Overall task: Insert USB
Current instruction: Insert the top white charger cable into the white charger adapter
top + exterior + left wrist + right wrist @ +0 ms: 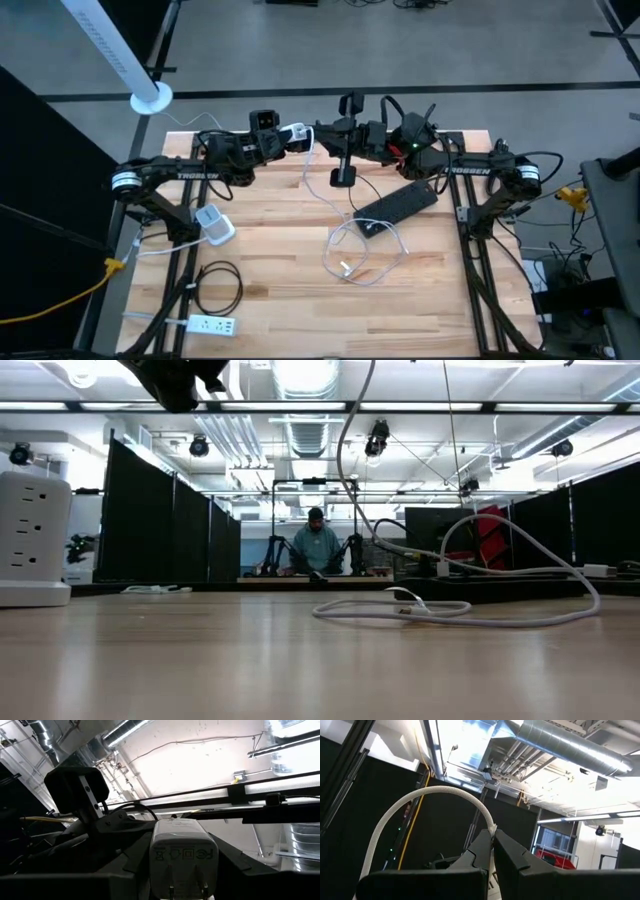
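Note:
Both arms are raised above the table's far edge, their grippers facing each other. My left gripper (pixel 284 135) is shut on a white charger block (pixel 181 855), whose two prongs point back at the wrist camera. My right gripper (pixel 322 136) is shut on a white USB cable (pixel 435 795). The cable arcs out of the fingertips, hangs down (pixel 345 440) and ends in loose loops (pixel 362 255) lying on the wood. The cable's plug is hidden between the fingers. My left gripper pinches the charger block by its two side faces (pixel 156 862) between its fingers. The fingers slant upward, toward the table's right. The block is lifted clear of the table, prongs toward the wrist. My right gripper pinches the white cable at its end (pixel 493 831) between the two fingertips. The fingers slant upward, toward the table's left. From there the cable bends over in an arch and hangs slack to the table.
A long black device (pixel 398 205) lies right of centre by the cable loops. A white multi-outlet adapter (pixel 213 225) stands at the left, with a black cord coil (pixel 220 285) and a white power strip (pixel 215 325) nearer. A person (pixel 316 545) sits far behind the table.

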You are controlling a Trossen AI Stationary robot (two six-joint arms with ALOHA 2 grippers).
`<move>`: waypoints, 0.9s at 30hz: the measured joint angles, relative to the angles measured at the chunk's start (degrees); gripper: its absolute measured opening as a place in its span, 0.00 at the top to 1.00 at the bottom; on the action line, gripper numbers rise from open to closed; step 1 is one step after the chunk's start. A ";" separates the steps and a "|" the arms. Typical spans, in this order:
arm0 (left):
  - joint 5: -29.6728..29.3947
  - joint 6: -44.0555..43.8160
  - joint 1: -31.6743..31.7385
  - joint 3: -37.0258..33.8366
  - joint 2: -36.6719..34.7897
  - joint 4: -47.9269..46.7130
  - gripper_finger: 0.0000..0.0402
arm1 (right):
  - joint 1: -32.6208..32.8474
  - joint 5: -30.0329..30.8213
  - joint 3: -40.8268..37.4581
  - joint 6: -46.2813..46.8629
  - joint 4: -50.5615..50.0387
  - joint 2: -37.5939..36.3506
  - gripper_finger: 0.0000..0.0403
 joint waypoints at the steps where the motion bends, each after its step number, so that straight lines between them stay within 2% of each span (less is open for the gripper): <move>1: -0.02 0.01 -0.09 0.00 0.00 0.00 0.68 | 0.00 0.00 0.00 0.00 0.31 0.17 1.00; 27: 1.11 -0.51 -0.22 0.00 0.00 2.53 0.68 | 0.00 0.45 0.04 -0.84 0.17 0.51 1.00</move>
